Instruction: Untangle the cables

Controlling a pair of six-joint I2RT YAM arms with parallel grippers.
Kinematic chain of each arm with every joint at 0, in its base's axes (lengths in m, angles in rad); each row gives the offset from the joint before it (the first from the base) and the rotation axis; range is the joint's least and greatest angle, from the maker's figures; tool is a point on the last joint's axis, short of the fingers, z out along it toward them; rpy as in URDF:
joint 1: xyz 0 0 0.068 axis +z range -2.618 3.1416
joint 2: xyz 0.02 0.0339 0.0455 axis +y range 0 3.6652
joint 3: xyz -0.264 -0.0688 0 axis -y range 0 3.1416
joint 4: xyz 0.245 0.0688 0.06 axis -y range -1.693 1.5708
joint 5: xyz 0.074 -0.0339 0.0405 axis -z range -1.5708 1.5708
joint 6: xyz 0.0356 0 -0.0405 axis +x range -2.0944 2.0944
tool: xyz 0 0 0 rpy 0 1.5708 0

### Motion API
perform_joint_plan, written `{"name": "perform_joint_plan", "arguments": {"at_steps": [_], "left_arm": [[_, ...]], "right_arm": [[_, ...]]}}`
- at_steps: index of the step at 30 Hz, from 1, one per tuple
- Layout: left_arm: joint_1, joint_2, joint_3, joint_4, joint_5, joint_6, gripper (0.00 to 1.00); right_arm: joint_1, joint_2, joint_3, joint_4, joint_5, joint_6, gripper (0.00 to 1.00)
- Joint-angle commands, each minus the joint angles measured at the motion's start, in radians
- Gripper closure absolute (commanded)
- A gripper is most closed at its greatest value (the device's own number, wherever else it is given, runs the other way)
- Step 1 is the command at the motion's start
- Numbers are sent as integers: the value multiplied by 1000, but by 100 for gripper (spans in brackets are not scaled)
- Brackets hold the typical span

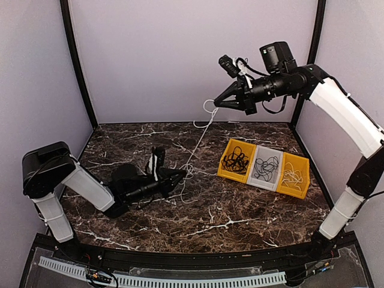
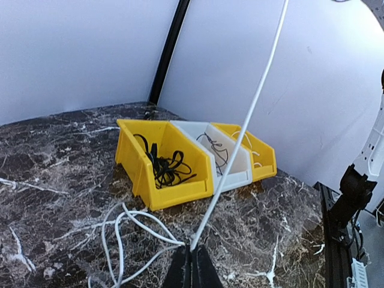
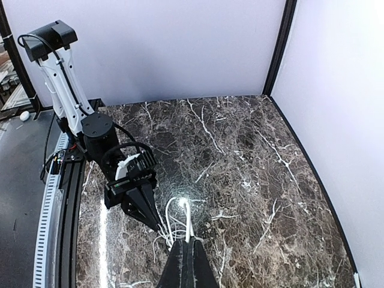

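Left tool, over the middle of the tabletop, and right tool, raised at twelve, both clamp the white cable.

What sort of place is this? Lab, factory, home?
Likely a robot lab cell: white walls and black posts enclosing a marble-look table, the left arm and right arm stretching a white cable, and bins of sorted cables.

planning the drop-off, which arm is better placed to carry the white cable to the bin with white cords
Probably the right. The right gripper holds the white cable raised, and that far-right yellow bin sits on its side. The left gripper pins it low, farther away.
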Motion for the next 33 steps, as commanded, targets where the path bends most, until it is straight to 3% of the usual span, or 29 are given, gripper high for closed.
{"name": "perform_joint_plan", "arguments": {"at_steps": [1, 5, 11, 14, 17, 21, 26, 29, 33], "left_arm": [[12, -32, -98, -3, -61, 2, 100], [14, -100, -138, -16, -86, 7, 100], [14, -184, -149, -187, -120, 70, 100], [14, -196, -141, -235, -127, 68, 90], [14, -184, -137, -234, -131, 48, 72], [14, -146, -101, -220, -113, 12, 57], [14, -69, -24, -241, -28, -41, 49], [11, -16, 4, -154, 75, -61, 42], [10, 86, 100, -149, 157, -53, 40]], "right_arm": [[-53, -72, 22, 109, -58, 48, 100], [-63, -98, -14, 125, -51, 52, 100], [-116, -142, -37, 202, -113, 138, 100], [-120, -136, -49, 201, -137, 151, 100], [-119, -131, -100, 226, -171, 173, 100], [-119, -117, -124, 241, -212, 199, 100], [-116, -116, -120, 236, -201, 192, 100], [-117, -120, -129, 234, -192, 185, 100], [-116, -123, -138, 232, -191, 182, 100]]}}
